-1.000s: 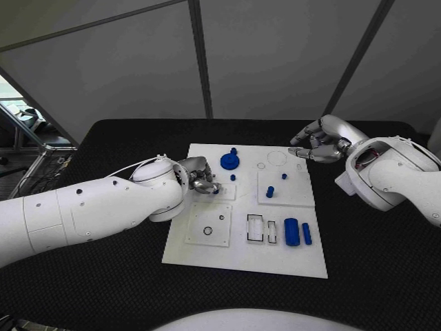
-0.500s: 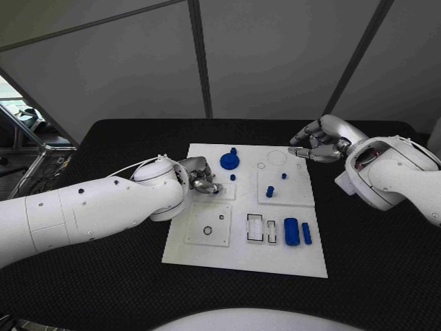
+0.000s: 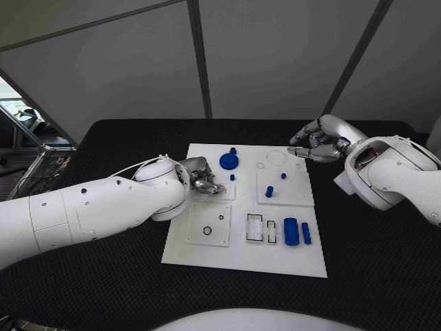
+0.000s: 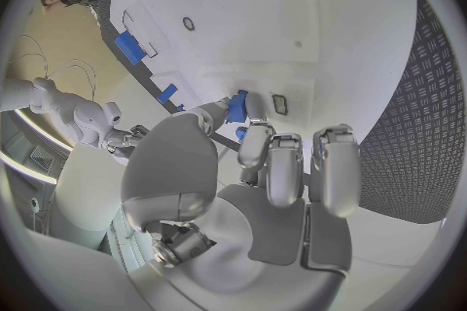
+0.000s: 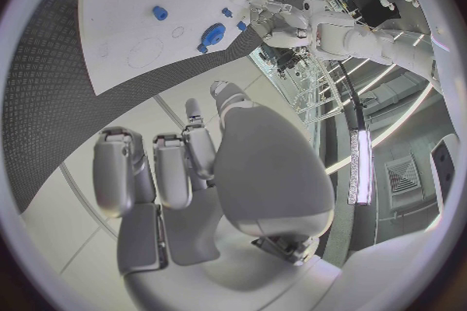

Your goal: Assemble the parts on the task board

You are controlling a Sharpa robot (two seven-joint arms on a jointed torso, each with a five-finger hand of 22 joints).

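Our left hand (image 3: 202,181) pinches a small blue part (image 4: 237,106) over the task board (image 3: 242,258) near its left edge; if it tilts in that pinch, we judge it could jam at the recess or slip. Its long axis we cannot tell, as fingers cover it. Our right hand (image 3: 320,143) hovers off the board's far right corner, fingers curled, holding nothing.

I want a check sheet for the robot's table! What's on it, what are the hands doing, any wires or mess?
Surface: black table, textured mat.
Job's things: white board mid-table; blue parts on it, a round part, two long parts.
Clutter: nothing seen.
Hands: left hand pinches a small blue part over the board; right hand curled, holds nothing, at the board's far right corner.
Cables: thin white wires on left arm.
Surroundings: grey wall panels.
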